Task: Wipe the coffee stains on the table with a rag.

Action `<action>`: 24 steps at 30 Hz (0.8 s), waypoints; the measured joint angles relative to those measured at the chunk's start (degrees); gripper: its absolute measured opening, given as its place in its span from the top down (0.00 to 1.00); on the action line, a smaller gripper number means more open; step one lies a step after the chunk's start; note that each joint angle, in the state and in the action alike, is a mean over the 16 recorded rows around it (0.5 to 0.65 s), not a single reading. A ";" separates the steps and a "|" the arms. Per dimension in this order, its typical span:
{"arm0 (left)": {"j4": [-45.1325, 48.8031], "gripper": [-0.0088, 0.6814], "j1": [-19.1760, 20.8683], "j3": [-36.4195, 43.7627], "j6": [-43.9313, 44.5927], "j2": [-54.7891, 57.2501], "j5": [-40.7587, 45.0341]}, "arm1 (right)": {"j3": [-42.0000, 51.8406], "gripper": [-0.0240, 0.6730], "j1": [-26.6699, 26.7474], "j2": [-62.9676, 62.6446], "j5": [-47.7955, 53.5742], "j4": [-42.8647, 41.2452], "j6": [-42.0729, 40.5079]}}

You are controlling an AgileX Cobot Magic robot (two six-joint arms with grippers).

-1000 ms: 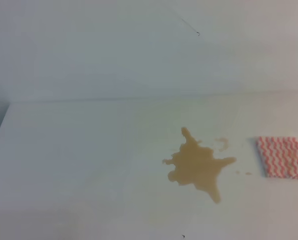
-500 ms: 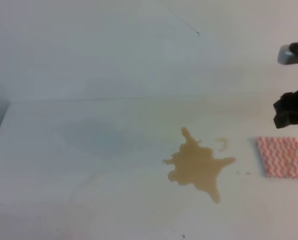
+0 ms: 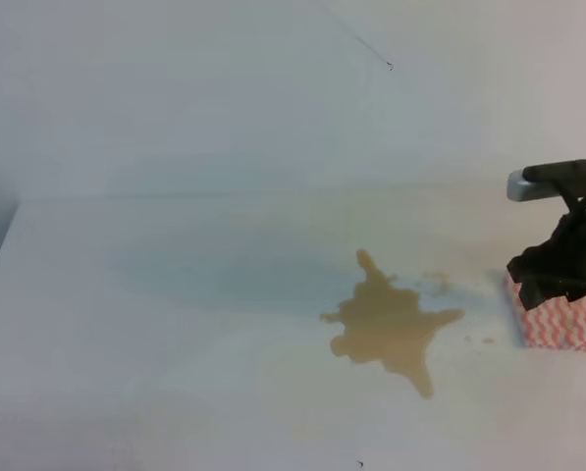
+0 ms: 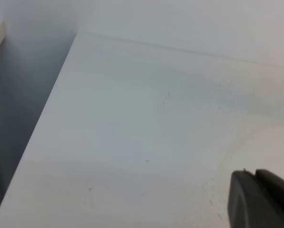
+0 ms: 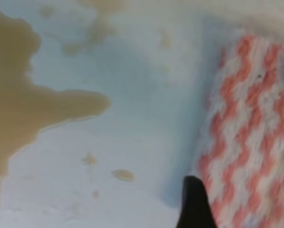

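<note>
The rag (image 3: pixel 564 322) lies flat on the bench (image 3: pixel 175 324) just right of the coffee stains (image 3: pixel 389 324), directly beneath the open, empty right claw (image 3: pixel 558 270), the nearer arm.

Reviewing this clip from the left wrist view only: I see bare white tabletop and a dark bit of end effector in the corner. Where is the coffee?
Observer: In the high view the coffee stains lie right of the middle of the table, as one spiky tan splash with small droplets beside it.
Operator: And the rag?
Observer: The rag lies flat to the right of the splash, apart from it, with bare tabletop between them.
Operator: Is any arm near it?
Observer: The right end effector hangs over the rag's far left part. I cannot tell whether it is open or touching the cloth.
</note>
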 joint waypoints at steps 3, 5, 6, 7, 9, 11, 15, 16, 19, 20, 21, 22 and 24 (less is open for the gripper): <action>0.00 0.99 0.00 0.00 0.00 0.00 0.00 | -0.02 0.36 0.00 2.10 -0.50 -0.15 0.07; 0.00 0.99 0.00 0.00 0.00 0.00 0.00 | -0.03 0.37 0.00 3.36 -0.74 -0.23 0.10; 0.00 0.99 0.00 0.00 0.00 0.00 0.00 | -0.03 0.37 0.00 3.91 -0.84 -0.27 0.12; 0.00 0.99 0.00 0.00 0.00 0.00 0.00 | -0.04 0.38 0.00 4.41 -0.93 -0.30 0.13; 0.00 0.99 0.00 0.00 0.00 0.00 0.00 | -0.06 0.39 0.00 5.26 -1.10 -0.38 0.16; 0.00 0.99 0.00 0.00 0.00 0.00 0.00 | -0.08 0.41 0.00 5.91 -1.25 -0.46 0.18; 0.00 0.99 0.00 0.00 0.00 0.00 0.00 | -0.14 0.48 0.00 6.79 -1.34 -0.67 0.19; 0.00 0.99 0.00 0.00 0.00 0.00 0.00 | -0.15 0.51 0.00 6.94 -1.34 -0.72 0.17; 0.00 0.99 0.00 0.00 0.00 0.00 0.00 | -0.17 0.61 0.00 7.20 -1.27 -0.81 -0.10; 0.00 0.99 0.00 0.00 0.00 0.00 0.00 | -0.18 0.64 0.00 7.24 -1.23 -0.73 -0.31; 0.00 0.99 0.00 0.00 0.00 0.00 0.00 | -0.19 0.67 0.00 7.25 -1.17 -0.57 -0.59; 0.00 0.99 0.00 0.00 0.00 0.00 0.00 | -0.20 0.71 0.00 7.26 -1.10 -0.31 -0.96; 0.00 0.99 0.00 0.00 0.00 0.00 0.00 | -0.21 0.77 0.00 7.28 -0.91 0.51 -1.90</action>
